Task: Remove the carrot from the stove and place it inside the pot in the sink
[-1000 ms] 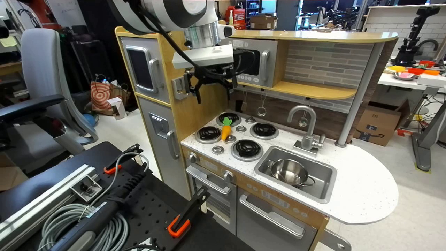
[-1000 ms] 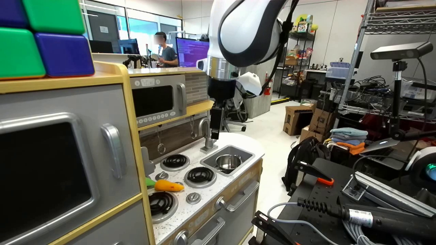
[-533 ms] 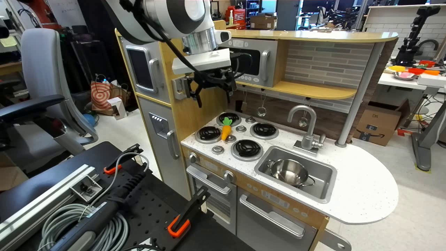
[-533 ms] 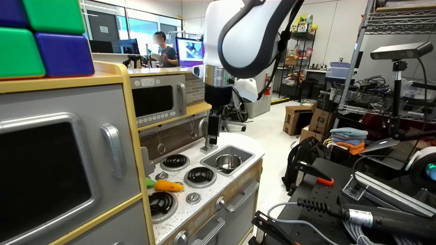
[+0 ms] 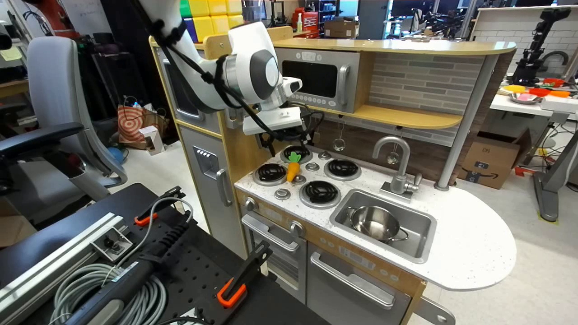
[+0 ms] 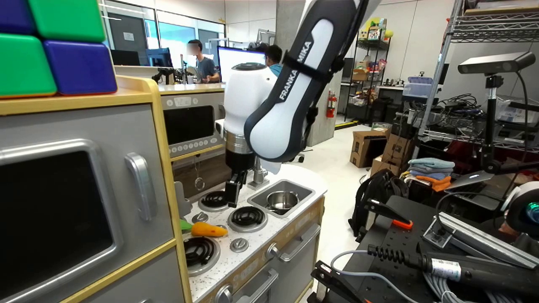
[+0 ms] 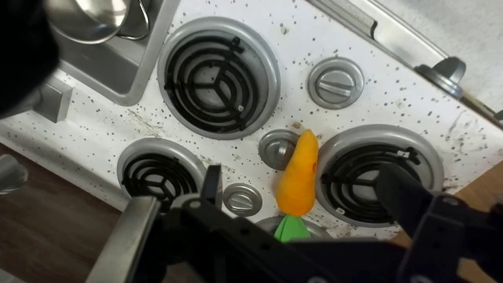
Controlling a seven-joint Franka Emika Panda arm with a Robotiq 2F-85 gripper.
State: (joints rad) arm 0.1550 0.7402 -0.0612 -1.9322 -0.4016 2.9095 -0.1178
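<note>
The orange carrot (image 5: pixel 293 168) with its green top lies on the pale stove (image 5: pixel 267 191) among the burners and knobs; it also shows in an exterior view (image 6: pixel 208 229). In the wrist view the carrot (image 7: pixel 297 177) lies between the spread fingers, its green tip partly hidden by the gripper. My gripper (image 7: pixel 302 184) is open and empty above the stove. In an exterior view the gripper (image 6: pixel 231 195) hangs near the back burners, apart from the carrot. The silver pot (image 5: pixel 374 223) stands in the sink (image 5: pixel 417 232); in the wrist view the pot (image 7: pixel 94 23) is cut off at the top left.
A grey faucet (image 5: pixel 399 164) rises behind the sink. A tall wooden cabinet (image 5: pixel 253 149) stands beside the stove. A toy microwave (image 5: pixel 311 76) and shelf (image 5: pixel 406 117) overhang the back. Metal knobs (image 7: pixel 335 83) stick up between burners. A black table (image 5: pixel 194 271) holds clamps and cables.
The arm has come down and the gripper is lower, closer to the stove and the carrot. The carrot and the pot have not moved. The gripper stays open.
</note>
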